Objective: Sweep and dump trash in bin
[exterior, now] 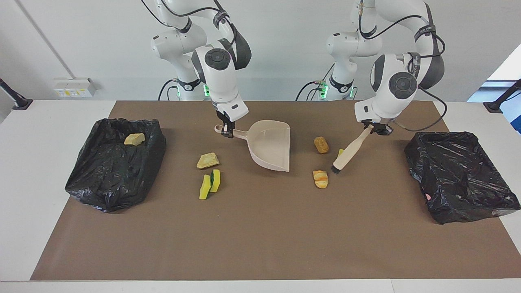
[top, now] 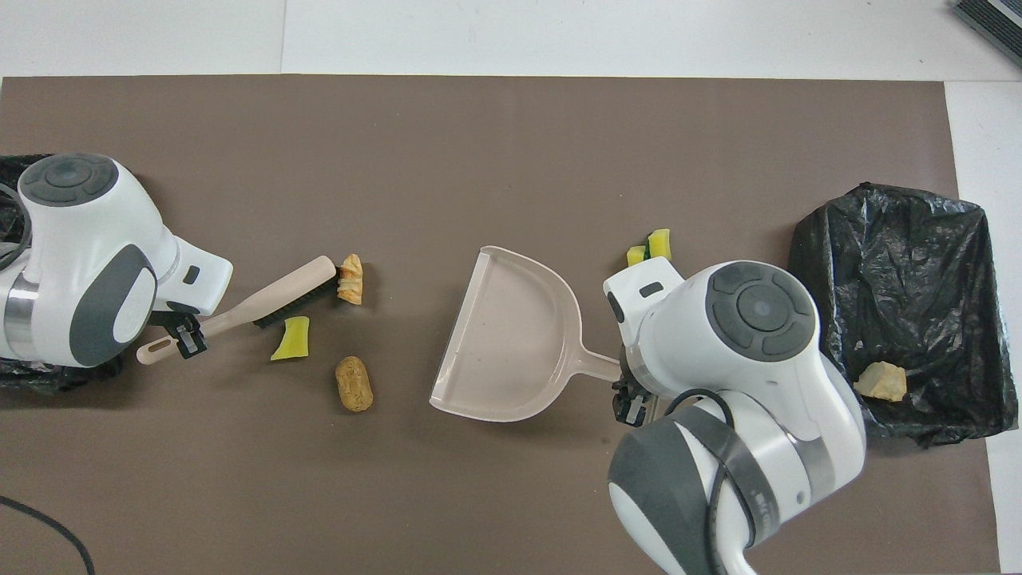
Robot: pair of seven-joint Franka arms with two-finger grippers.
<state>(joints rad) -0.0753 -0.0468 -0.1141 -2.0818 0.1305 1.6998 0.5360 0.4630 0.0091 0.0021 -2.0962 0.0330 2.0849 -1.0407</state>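
You're looking at two glossy white arms (exterior: 222, 77) with dark grey joint bands and round grey end caps. Black cables (exterior: 423, 32) loop along the links, black grippers tip the wrists, and green lights glow at both bases (exterior: 205, 90).

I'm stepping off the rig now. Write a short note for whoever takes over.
Left gripper: shut on the brush handle, bristles down on the mat beside a tan chunk.
Right gripper: shut on the dustpan handle; pan empty, its mouth turned toward the brush.
Done: one chunk lies in the bin at the right arm's end.
Left: tan chunk, a yellow chunk and an orange-brown chunk near the brush; a pale chunk and two yellow-green pieces between dustpan and that bin. The second bin shows no trash.
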